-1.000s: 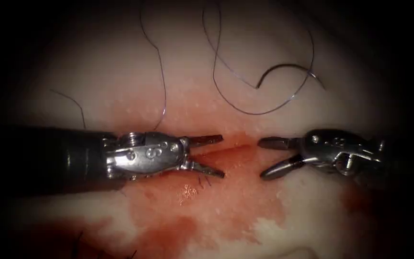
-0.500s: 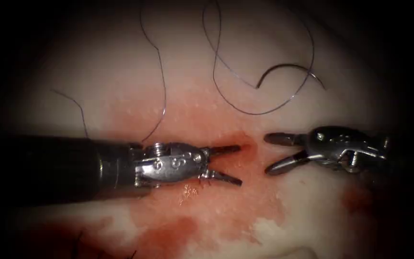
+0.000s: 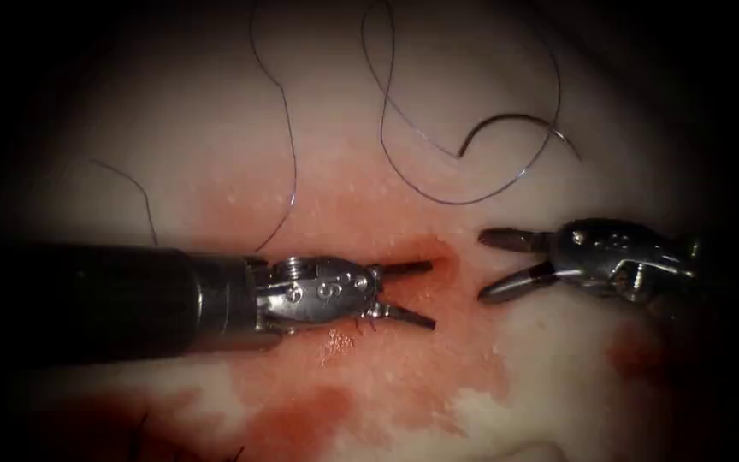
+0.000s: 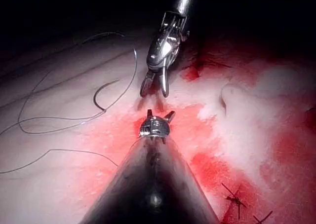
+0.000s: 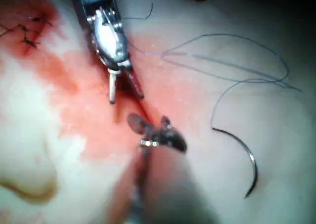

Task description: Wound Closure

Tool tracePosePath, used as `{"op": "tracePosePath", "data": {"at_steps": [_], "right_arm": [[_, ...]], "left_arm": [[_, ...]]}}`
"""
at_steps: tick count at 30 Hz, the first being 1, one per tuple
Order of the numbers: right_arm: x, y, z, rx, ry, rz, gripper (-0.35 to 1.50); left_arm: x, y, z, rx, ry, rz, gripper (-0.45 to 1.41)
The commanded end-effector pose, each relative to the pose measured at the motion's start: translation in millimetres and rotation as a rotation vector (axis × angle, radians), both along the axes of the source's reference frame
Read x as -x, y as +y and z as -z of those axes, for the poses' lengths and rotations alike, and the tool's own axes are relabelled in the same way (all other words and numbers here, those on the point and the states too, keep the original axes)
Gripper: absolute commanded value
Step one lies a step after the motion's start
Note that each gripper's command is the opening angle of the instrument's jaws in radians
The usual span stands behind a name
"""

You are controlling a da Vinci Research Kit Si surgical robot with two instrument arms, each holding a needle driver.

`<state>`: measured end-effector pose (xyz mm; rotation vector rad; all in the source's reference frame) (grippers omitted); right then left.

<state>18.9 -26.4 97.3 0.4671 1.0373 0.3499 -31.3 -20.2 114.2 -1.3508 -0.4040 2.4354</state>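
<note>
Left tool (image 3: 416, 293) lies over the red-stained middle of the tissue (image 3: 215, 145), its shaft entering from the left; jaws spread apart, holding nothing, one jaw pointing at the dark red cut (image 3: 442, 257) and the other angled down just below it. Right tool (image 3: 496, 265) faces it from the right side of the cut, jaws wide apart and also empty; tips of the two tools are near each other but not touching. Needle (image 3: 506, 122) rests free on the pale tissue above and to the right of the cut, well apart from both tools, lying flat with its curve arched upward, not in the tissue. Thread (image 3: 412, 171) runs from the needle's left end and lies in loose loops over the upper tissue; another strand (image 3: 288, 145) trails down toward the left tool's wrist. Red fluid (image 3: 369, 376) spreads below the cut. Short cut ends of thread (image 3: 365, 323) stick up just under the left tool's lower jaw. Left wrist view: left tool (image 4: 158, 116) and right tool (image 4: 154, 88) tip to tip over the stain, needle (image 4: 101, 95) beside them on pale tissue. Right wrist view: right tool (image 5: 148, 121), left tool (image 5: 126, 93), needle (image 5: 244, 157) lying loose, earlier stitches (image 5: 24, 34) on the stained tissue.
</note>
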Motion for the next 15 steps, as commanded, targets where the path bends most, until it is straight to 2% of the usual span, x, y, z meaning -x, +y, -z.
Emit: {"op": "tracePosePath", "data": {"at_steps": [1, 8, 10, 15], "right_arm": [[-0.7, 0.9, -0.2, 0.021, 0.000, 0.010, 1.25], [0.0, 3.8, -0.5, 0.105, -0.040, 0.069, 1.25], [0.3, 5.2, -1.0, 0.149, -0.083, 0.117, 1.26], [0.7, 6.4, -1.7, 0.212, -0.144, 0.198, 1.26]], "left_arm": [[0.5, -0.1, -0.4, -0.001, 0.000, 0.000, 0.54], [0.6, 0.1, 0.0, -0.005, -0.003, -0.001, 0.52], [0.7, 0.2, 0.1, -0.008, -0.009, -0.007, 0.52], [0.7, 0.3, 0.2, -0.010, -0.014, -0.013, 0.52]]}}
